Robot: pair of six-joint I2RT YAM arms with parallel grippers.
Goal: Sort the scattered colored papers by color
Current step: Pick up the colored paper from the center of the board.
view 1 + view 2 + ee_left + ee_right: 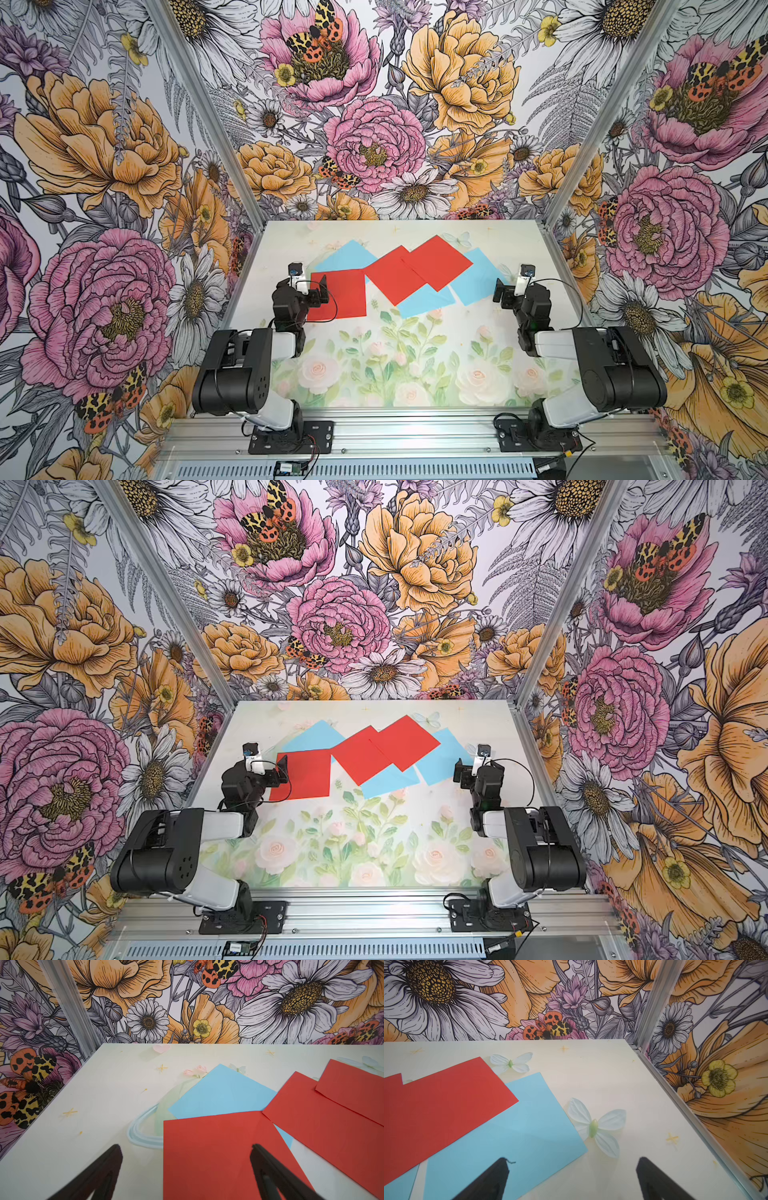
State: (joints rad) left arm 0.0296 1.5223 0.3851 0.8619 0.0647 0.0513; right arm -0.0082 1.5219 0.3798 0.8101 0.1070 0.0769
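Papers (436, 262) lie overlapped between the grippers. Left gripper (186, 1147), jaws apart, straddles the edge of a red sheet (207, 1157); right gripper (572, 1159), likewise apart, that of a blue sheet (519, 1136), likely each arm's first pick.

3 flat wall panels printed with large pink, orange and white flowers and spotted moths (374, 124) closed in the cell at the back and both sides. 2 slanting silver aluminium posts (203, 104) marked the back corners. The pale matte bench printed with faint roses, leaves and butterflies (415, 374) was evenly lit. A ribbed silver aluminium rail (415, 432) ran along its near edge.
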